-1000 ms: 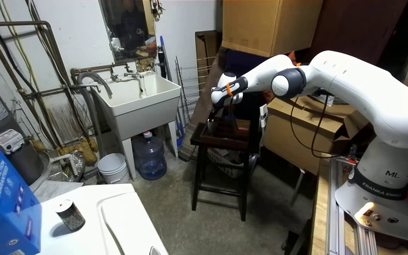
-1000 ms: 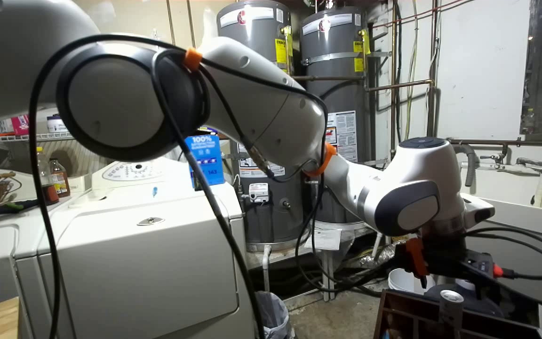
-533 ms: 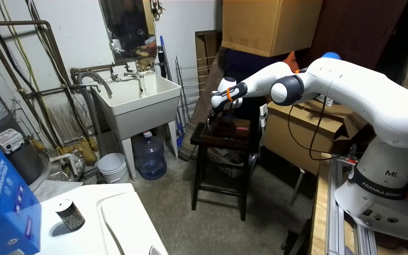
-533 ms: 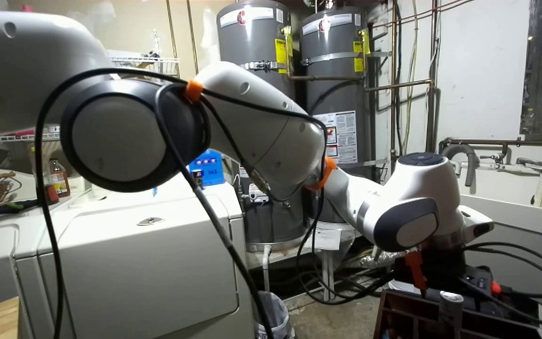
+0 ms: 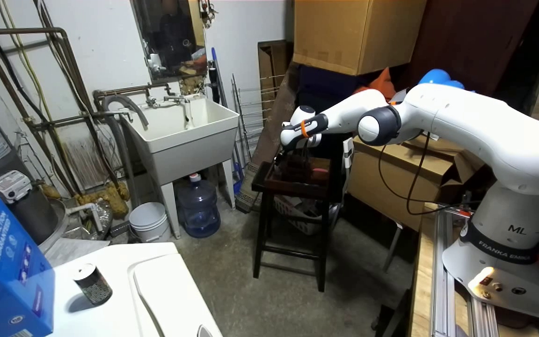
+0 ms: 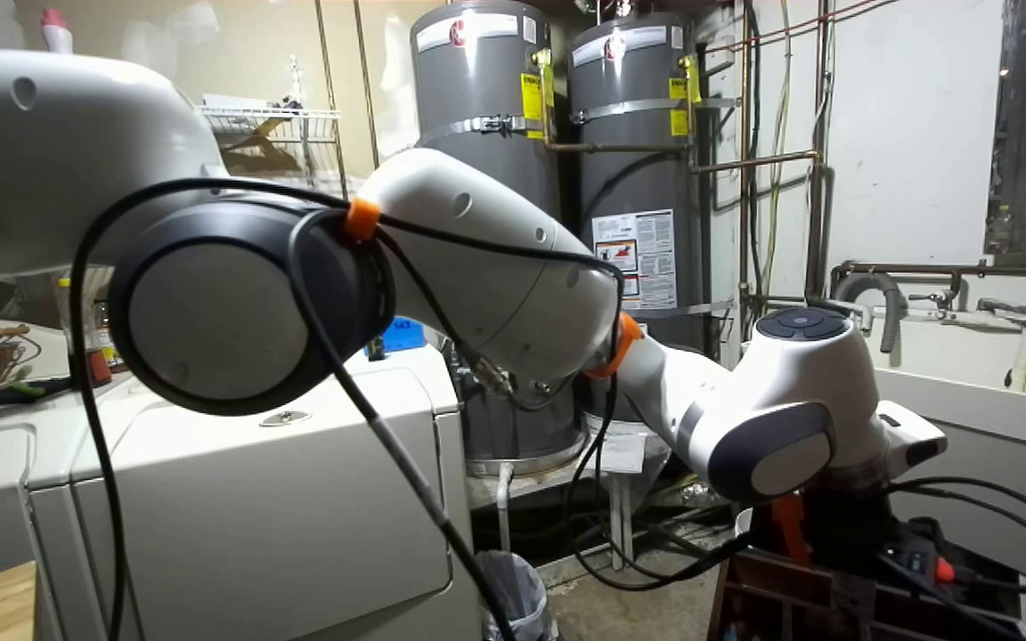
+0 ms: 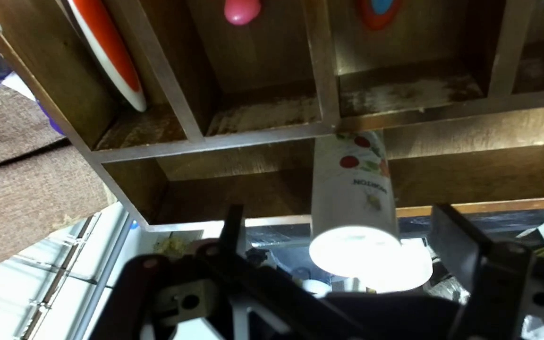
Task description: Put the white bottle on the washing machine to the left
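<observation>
Nearest on the left is the washing machine [image 5: 120,262], its white top carrying a big blue box [image 5: 12,276] at the left edge and, near that, a short dark can [image 5: 92,284]; together they take up room on the left part of the top. Nearest on the right, the robot's arm [image 5: 475,121] is mounted at a wooden bench [image 5: 423,276]. In an exterior view a black cable [image 6: 404,470] from the arm hangs in front of the washing machine.

Farther in, a dark stool [image 5: 261,181] bears a divided wooden tray [image 5: 297,188]. The white bottle [image 7: 354,189] stands in the tray's long narrow compartment, a low wall along each long side; other compartments hold a pink thing [image 7: 242,10] and a red-and-white one [image 7: 111,52]. The gripper [image 7: 338,212] is at the bottle, jaws spread wide, a gap showing on either side of it, gripping nothing.

Beyond, on the left, are a utility sink [image 5: 194,157], a blue water jug [image 5: 198,208] by its legs and a pale bucket [image 5: 152,231]; on the right, cardboard boxes [image 5: 382,178].
</observation>
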Controlling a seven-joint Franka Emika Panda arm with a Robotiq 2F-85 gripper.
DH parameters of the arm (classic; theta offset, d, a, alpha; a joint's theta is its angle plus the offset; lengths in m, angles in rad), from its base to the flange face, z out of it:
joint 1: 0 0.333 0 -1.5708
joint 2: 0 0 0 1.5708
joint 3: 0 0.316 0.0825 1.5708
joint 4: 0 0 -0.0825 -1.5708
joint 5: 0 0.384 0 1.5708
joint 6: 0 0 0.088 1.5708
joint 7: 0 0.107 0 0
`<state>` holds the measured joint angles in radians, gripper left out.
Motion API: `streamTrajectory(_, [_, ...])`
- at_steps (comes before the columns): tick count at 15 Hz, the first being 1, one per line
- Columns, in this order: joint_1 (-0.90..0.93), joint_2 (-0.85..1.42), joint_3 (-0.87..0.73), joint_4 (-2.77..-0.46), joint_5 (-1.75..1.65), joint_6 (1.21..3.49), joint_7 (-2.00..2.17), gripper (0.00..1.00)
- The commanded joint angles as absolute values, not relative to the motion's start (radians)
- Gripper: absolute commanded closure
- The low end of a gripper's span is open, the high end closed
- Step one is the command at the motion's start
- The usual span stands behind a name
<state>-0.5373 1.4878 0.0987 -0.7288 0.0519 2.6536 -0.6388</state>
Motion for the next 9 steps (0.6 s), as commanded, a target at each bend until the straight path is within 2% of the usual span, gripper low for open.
streamTrajectory(1, [-0.553,1.488,0.138,-0.735,0.082,2.703,-0.663,0.30])
streamTrajectory(8, [-0.578,1.488,0.223,-0.739,0.122,2.690,-0.696,0.81])
streamTrajectory(9, [-0.578,1.488,0.223,-0.739,0.126,2.687,-0.693,0.81])
